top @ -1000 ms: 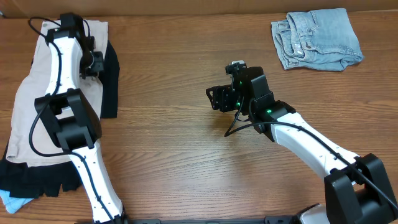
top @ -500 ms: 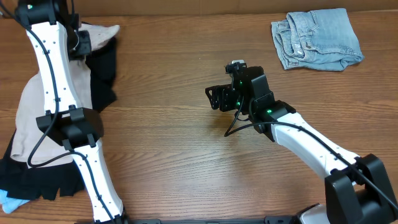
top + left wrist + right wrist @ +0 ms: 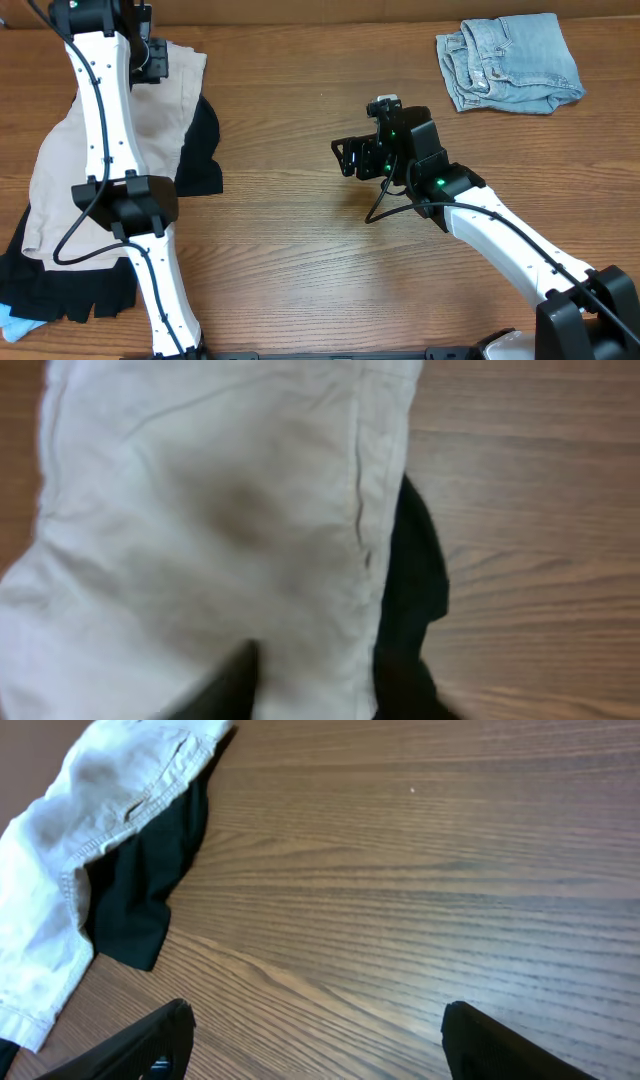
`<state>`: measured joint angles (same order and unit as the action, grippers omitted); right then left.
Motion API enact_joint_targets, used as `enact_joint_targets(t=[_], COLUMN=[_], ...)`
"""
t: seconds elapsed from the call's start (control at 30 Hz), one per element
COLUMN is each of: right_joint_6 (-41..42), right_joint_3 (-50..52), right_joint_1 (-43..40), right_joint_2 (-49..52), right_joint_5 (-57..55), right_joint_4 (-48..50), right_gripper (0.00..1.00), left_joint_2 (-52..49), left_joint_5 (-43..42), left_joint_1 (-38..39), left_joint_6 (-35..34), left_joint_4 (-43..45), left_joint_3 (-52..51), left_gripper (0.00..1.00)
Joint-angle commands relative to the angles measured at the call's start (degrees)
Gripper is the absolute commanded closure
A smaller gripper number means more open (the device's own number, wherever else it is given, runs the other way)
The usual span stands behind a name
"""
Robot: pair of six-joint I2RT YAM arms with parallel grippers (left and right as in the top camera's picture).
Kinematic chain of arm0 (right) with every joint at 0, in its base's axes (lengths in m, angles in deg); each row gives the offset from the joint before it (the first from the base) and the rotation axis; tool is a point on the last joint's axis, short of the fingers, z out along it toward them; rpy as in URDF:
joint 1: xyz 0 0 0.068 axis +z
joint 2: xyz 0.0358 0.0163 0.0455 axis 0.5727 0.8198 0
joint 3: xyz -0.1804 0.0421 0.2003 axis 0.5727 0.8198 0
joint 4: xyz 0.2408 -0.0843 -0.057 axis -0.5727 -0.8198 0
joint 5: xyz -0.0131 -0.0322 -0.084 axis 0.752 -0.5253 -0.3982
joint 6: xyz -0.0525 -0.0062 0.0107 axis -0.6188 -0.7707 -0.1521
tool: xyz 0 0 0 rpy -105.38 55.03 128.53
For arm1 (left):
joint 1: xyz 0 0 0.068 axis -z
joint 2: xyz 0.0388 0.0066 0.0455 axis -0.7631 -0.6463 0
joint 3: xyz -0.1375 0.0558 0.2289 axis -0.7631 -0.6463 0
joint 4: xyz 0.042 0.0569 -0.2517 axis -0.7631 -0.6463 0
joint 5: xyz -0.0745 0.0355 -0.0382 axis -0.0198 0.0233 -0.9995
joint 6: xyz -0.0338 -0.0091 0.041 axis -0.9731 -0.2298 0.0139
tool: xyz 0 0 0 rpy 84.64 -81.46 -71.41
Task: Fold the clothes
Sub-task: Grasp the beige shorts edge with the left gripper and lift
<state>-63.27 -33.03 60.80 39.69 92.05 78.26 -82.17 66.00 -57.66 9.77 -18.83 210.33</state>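
Note:
The pale beige shorts [image 3: 60, 180] lie spread at the table's left side, partly over a black garment [image 3: 200, 155]. My left gripper [image 3: 150, 58] is at the far left, partly open above the shorts' upper edge. In the left wrist view the beige cloth [image 3: 200, 510] fills the left and middle, bare wood shows at the right, and both dark fingers hover at the bottom edge. My right gripper [image 3: 343, 158] is open and empty over bare wood at the table's middle. The right wrist view shows its jaws [image 3: 320, 1040] wide apart, with the shorts [image 3: 90, 810] at its upper left.
The black garment also shows in the left wrist view [image 3: 410, 580] and the right wrist view [image 3: 150, 880]. A light-blue denim piece [image 3: 510, 60] lies crumpled at the back right. A small pale-blue scrap [image 3: 15, 325] shows at the front left corner.
My left gripper moved toward the back of the table, then to the right, dragging the shorts' upper edge with it. The black garment's right edge shifted right. The right arm barely moved.

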Motion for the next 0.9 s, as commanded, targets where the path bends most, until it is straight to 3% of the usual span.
enact_joint_targets(t=[0.0, 0.17, 0.27, 0.33, 0.47, 0.7, 0.87], right_joint_6=[0.0, 0.1, 0.1, 0.1, 0.1, 0.1, 0.1], right_joint_3=[-0.8, -0.8, -0.8, -0.8, -0.8, -0.8, -0.7], right_joint_1=[-0.2, -0.2, -0.2, -0.2, -0.2, -0.2, -0.2], right_joint_2=[-1.2, -0.5, 0.0, 0.1, 0.1, 0.2, 0.7], right_joint_5=[-1.0, -1.6, -1.6, -1.6, -1.6, -1.6, -1.6], right_joint_4=[0.0, -0.1, -0.2, -0.2, -0.1, -0.2, -0.2], right_gripper=[0.17, 0.17, 0.17, 0.17, 0.17, 0.16, 0.16], left_joint_2=[0.8, 0.1, 0.1, 0.1, 0.2, 0.3, 3.3], left_joint_5=[-7.4, -11.5, -11.2, -10.1, -5.5, 3.0, 3.6], left_joint_1=[0.1, 2.7, 4.0, 4.8, 5.7, 6.0, 6.2], left_joint_6=[1.6, 6.4, 6.4, 6.3, 3.4, -2.1, -4.7], left_joint_4=[3.4, 5.8, 1.0, -3.1, -3.7, -3.7, -3.7], left_joint_3=[-4.1, -13.1, -14.1, -14.1, -15.9, -23.5, -27.2], left_gripper=[0.48, 0.44, 0.55, 0.55, 0.44, 0.41, 0.41])
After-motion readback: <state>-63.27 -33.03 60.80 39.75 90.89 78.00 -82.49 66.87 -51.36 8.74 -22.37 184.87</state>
